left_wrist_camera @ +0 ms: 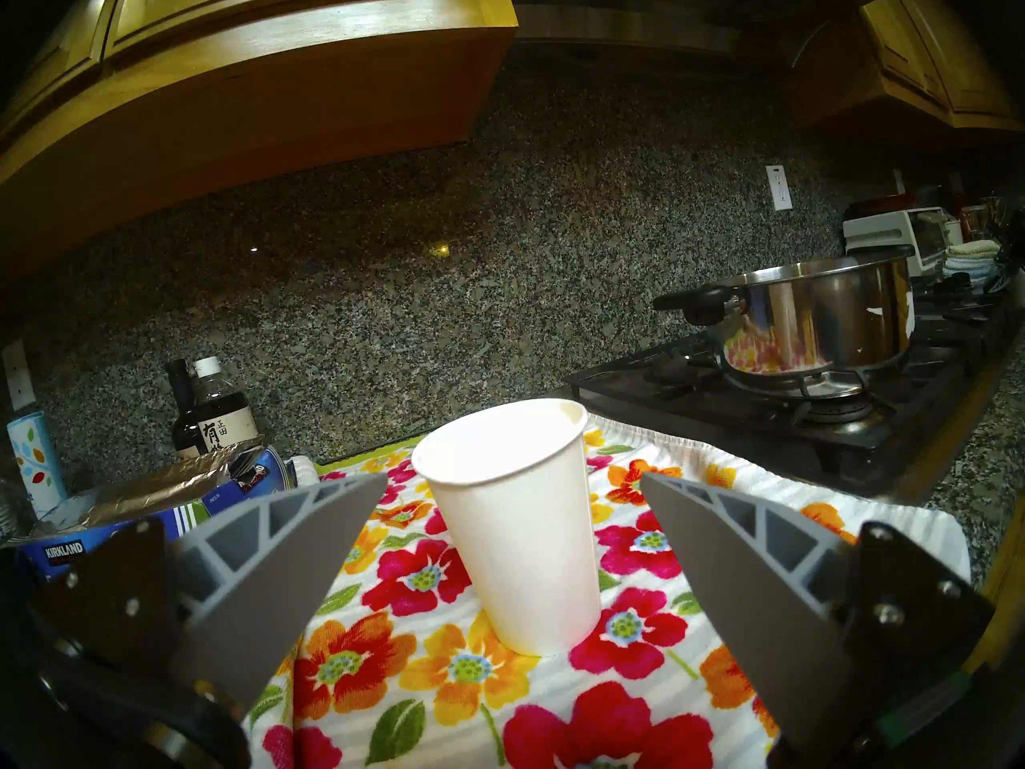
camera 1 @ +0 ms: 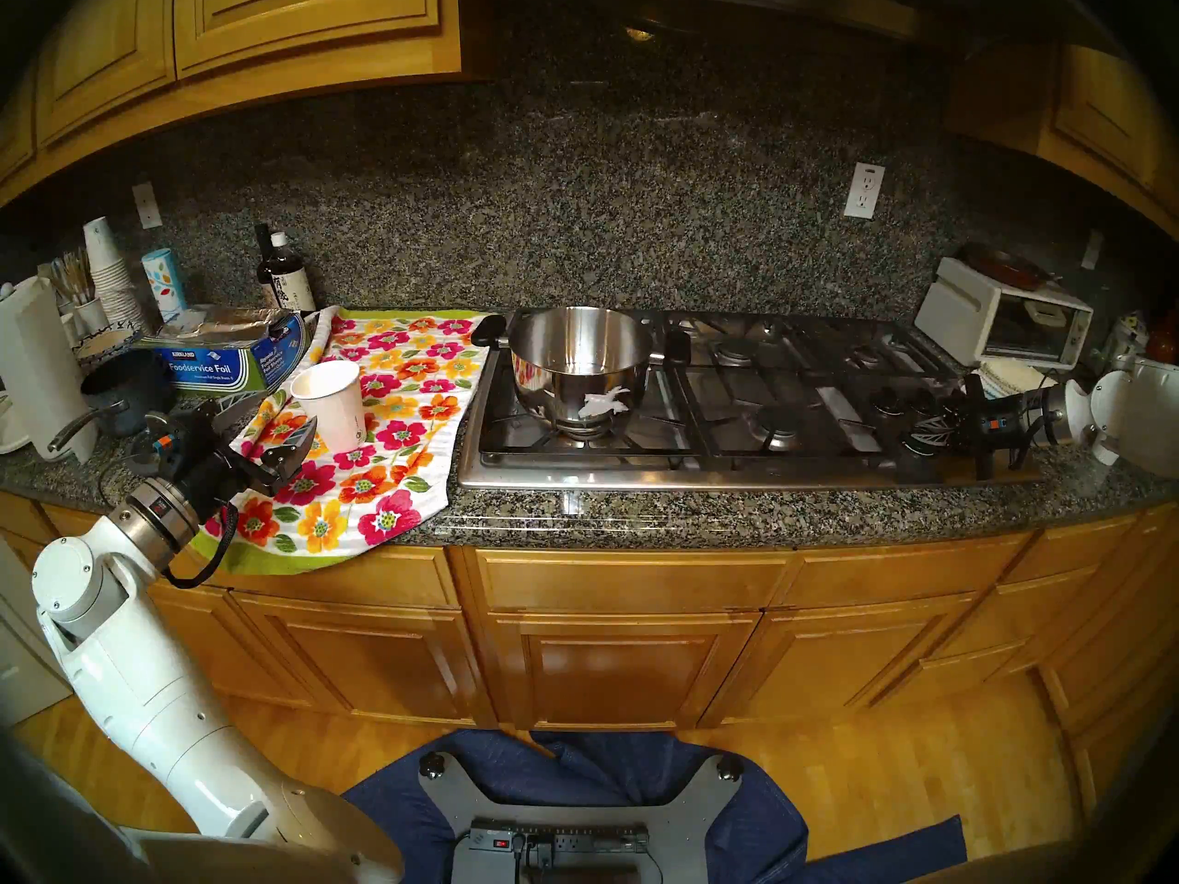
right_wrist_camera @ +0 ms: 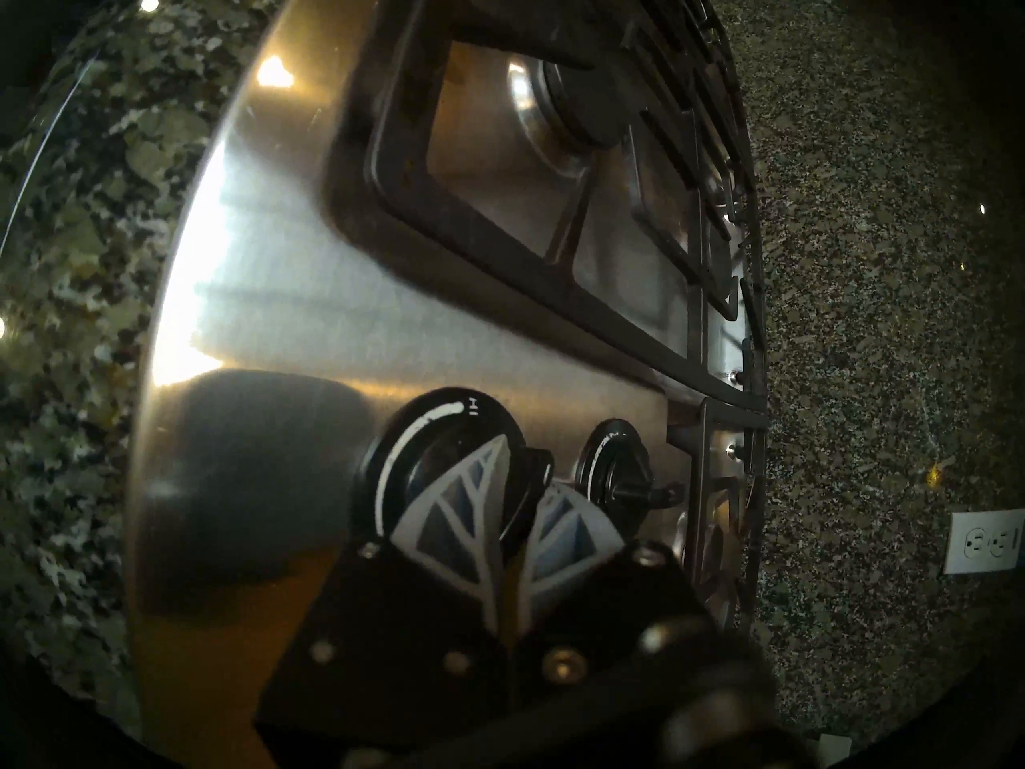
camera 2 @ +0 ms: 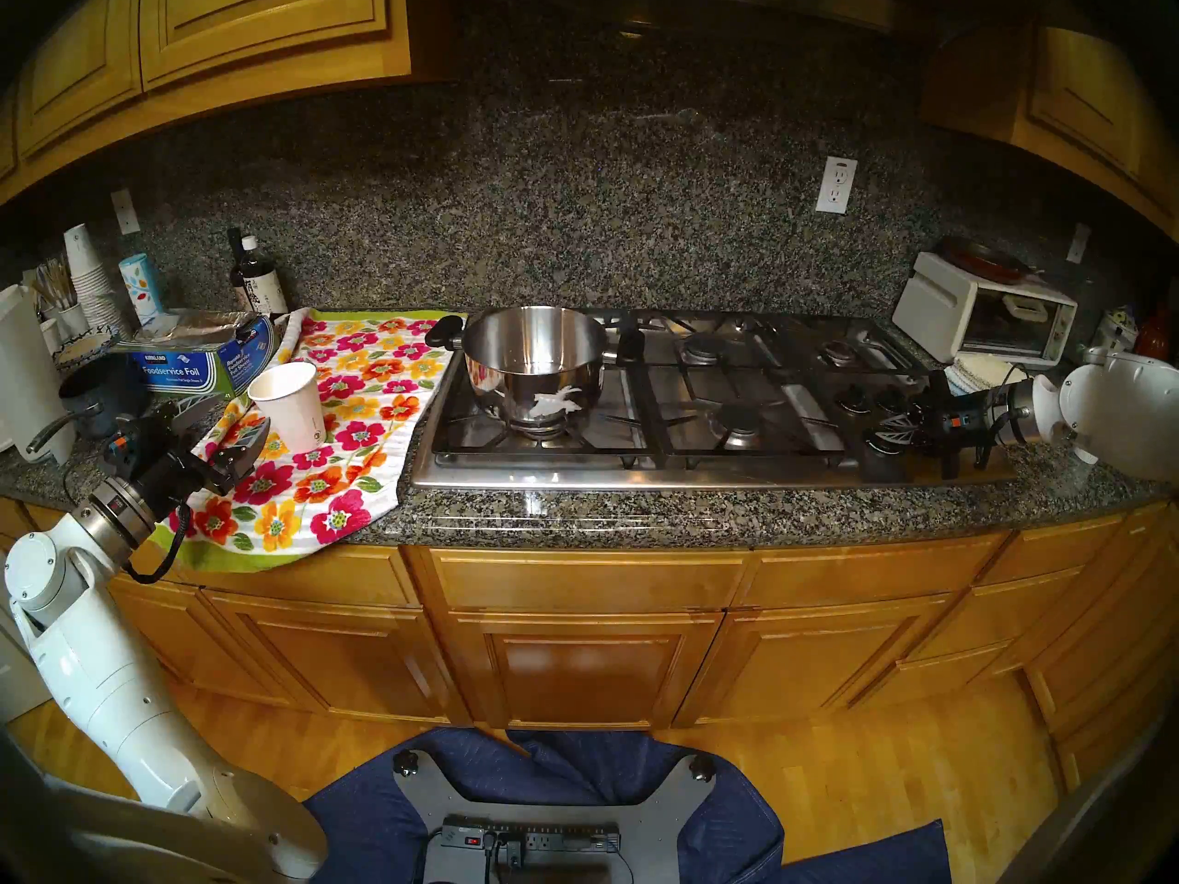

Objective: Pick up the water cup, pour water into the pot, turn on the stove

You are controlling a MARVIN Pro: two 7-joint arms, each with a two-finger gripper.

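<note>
The white paper water cup [camera 1: 332, 404] [camera 2: 290, 407] [left_wrist_camera: 516, 529] stands upright on a floral towel [camera 1: 383, 455], left of the stove. My left gripper [camera 1: 281, 417] [camera 2: 239, 417] [left_wrist_camera: 513, 476] is open, one finger on each side of the cup, close to its near side and not touching it. The shiny steel pot [camera 1: 577, 366] [camera 2: 533, 359] [left_wrist_camera: 815, 318] sits on the front left burner of the steel gas stove [camera 1: 638, 474] [right_wrist_camera: 266, 318]. At the stove's right end my right gripper [camera 1: 925, 430] [camera 2: 893, 433] [right_wrist_camera: 521, 474] is shut on a black knob [right_wrist_camera: 421, 451].
Left of the towel lie a blue foil box [camera 1: 217, 359], a dark blue saucepan [camera 1: 121, 391], a paper towel roll [camera 1: 38, 366], a stack of cups [camera 1: 108, 270] and dark bottles [camera 1: 284, 277]. A white toaster oven [camera 1: 1001, 321] stands right of the stove.
</note>
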